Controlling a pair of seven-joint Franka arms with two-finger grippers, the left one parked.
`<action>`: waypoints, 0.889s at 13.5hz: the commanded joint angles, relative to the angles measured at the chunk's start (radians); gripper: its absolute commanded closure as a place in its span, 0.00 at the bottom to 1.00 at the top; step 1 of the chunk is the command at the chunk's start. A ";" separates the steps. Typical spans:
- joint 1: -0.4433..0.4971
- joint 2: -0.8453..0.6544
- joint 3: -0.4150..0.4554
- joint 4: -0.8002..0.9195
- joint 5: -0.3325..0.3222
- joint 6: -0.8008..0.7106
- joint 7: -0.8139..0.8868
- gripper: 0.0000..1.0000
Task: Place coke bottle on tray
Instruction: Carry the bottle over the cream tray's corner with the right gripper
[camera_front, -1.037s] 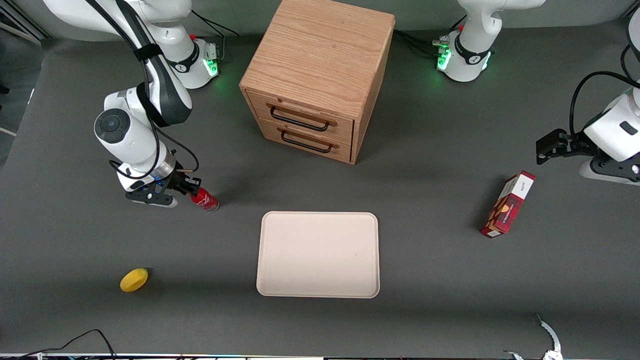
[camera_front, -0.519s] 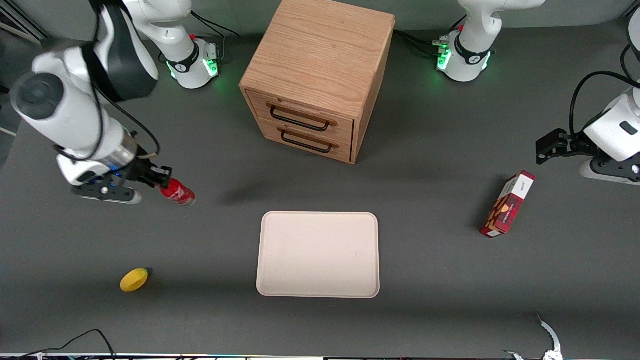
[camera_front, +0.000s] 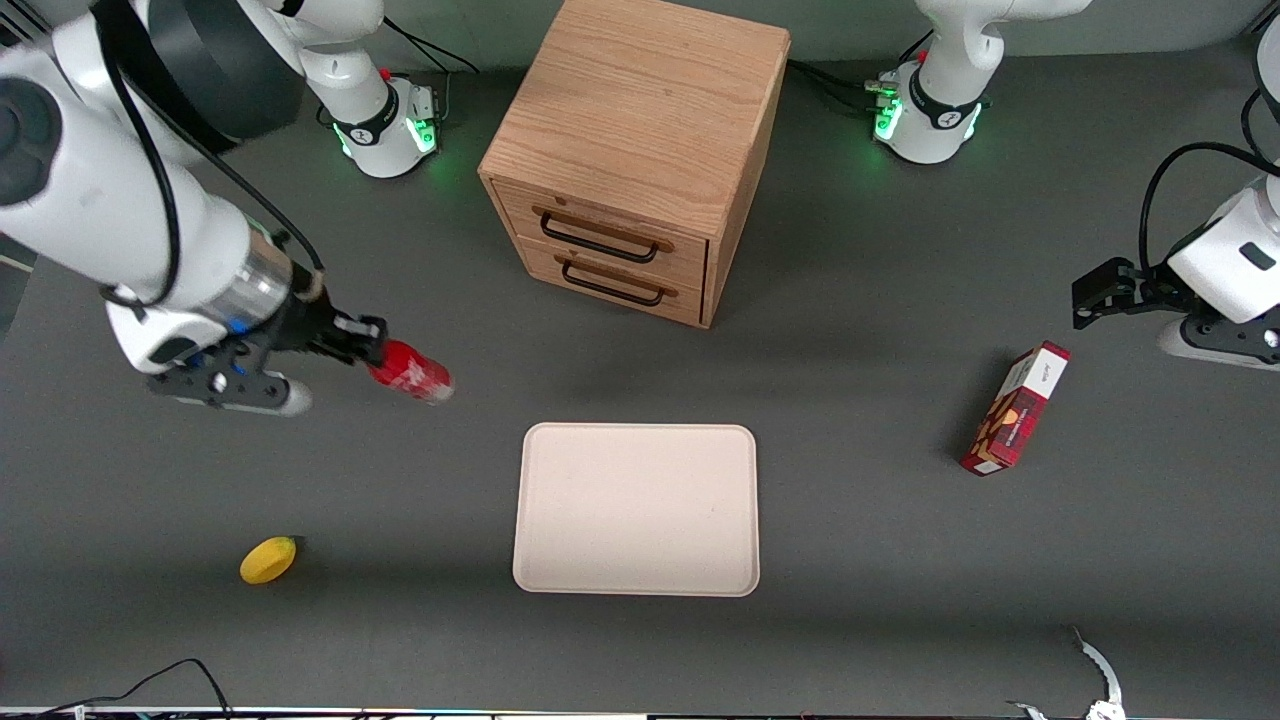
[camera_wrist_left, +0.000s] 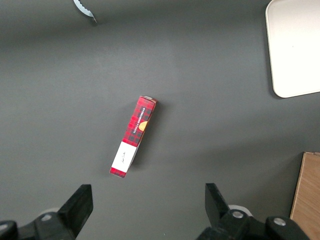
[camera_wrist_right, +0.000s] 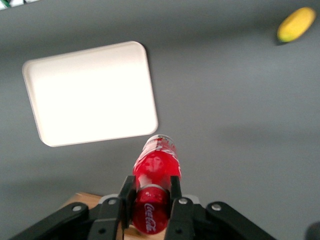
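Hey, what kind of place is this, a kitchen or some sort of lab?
Most likely a robot lab test bench: a plain grey table with mounted arms, the gripper holding the coke bottle near a tray, and a small wooden drawer unit.

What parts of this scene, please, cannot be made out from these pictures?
- Coke bottle: its cap end is covered by the gripper in the front view and the right wrist view.
- Drawers of the wooden cabinet: closed, contents hidden.
- Red-and-white box: lettering too small to read.
- Tray: cut off by the left wrist view's edge.
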 joint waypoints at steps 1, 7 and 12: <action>0.053 0.202 0.010 0.158 -0.039 0.145 0.139 1.00; 0.103 0.443 0.006 0.158 -0.254 0.482 0.318 1.00; 0.104 0.486 0.007 0.147 -0.280 0.505 0.344 0.91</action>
